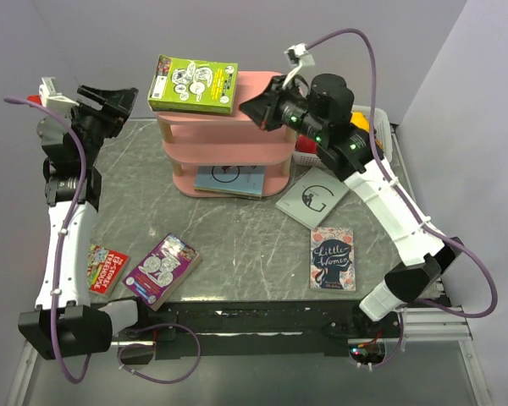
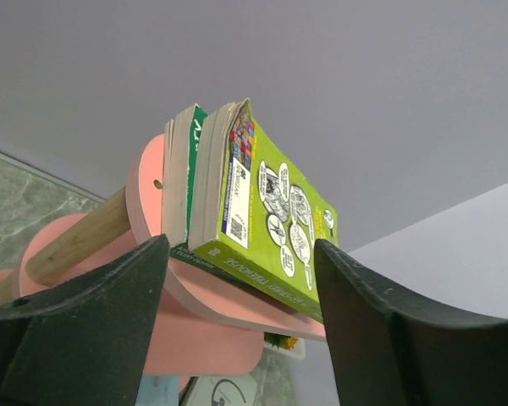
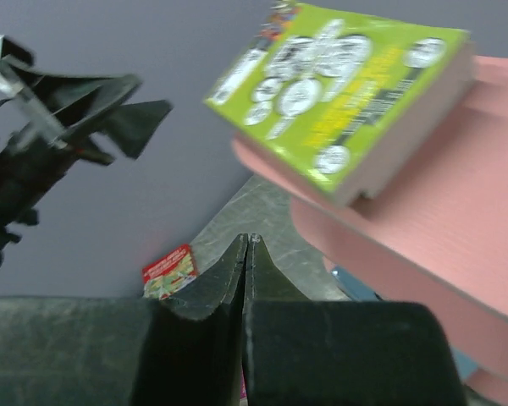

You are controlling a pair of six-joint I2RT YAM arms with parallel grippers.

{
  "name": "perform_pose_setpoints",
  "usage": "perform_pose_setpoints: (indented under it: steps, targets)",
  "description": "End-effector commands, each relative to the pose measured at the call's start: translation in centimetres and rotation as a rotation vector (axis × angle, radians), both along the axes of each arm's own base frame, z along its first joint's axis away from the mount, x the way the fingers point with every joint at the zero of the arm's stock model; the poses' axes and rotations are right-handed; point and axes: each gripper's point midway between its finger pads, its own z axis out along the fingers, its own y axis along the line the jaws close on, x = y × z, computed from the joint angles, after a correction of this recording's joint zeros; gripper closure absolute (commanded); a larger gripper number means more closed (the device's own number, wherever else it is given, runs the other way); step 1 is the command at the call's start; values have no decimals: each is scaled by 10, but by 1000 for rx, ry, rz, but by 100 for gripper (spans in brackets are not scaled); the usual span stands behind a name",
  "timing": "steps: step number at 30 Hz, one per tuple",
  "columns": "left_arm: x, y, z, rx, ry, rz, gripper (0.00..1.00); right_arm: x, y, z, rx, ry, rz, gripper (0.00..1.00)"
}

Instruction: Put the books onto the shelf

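The pink shelf (image 1: pixel 237 139) stands at the back of the table. A lime green book (image 1: pixel 193 85) lies flat on its top board, stacked on a dark green one (image 2: pixel 193 161). A light blue book (image 1: pixel 229 180) sits on the bottom board. On the table lie a grey-white book (image 1: pixel 311 198), the dark "Little Women" (image 1: pixel 332 259), a purple book (image 1: pixel 162 268) and a red book (image 1: pixel 107 268). My left gripper (image 1: pixel 123 100) hangs open, left of the top board, with nothing between its fingers. My right gripper (image 1: pixel 250 108) is shut and empty just right of the lime book (image 3: pixel 347 85).
A white basket (image 1: pixel 383 127) stands behind the right arm at the back right. The purple wall runs close behind the shelf (image 3: pixel 457 220). The red book (image 3: pixel 169 271) lies near the table's left edge.
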Motion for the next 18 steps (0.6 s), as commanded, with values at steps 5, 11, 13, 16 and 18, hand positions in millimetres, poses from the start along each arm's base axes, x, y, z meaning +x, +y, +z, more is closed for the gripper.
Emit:
perform_pose_setpoints:
  steps: [5, 11, 13, 16, 18]
  targets:
    - [-29, -22, 13, -22, -92, -106, 48, -11, 49, -26, -183, -27, 91, 100]
    - [-37, -57, 0, 28, -70, -238, 82, -3, 59, -39, -210, 6, 91, 100]
    - [-38, -65, -1, 35, -70, -272, 87, 3, 62, -42, -219, 14, 79, 100]
    - [-35, -70, -4, 40, -64, -287, 91, 9, 62, -47, -234, 27, 57, 100]
    - [-30, -71, -6, 46, -55, -286, 92, 14, 62, -48, -235, 26, 40, 100]
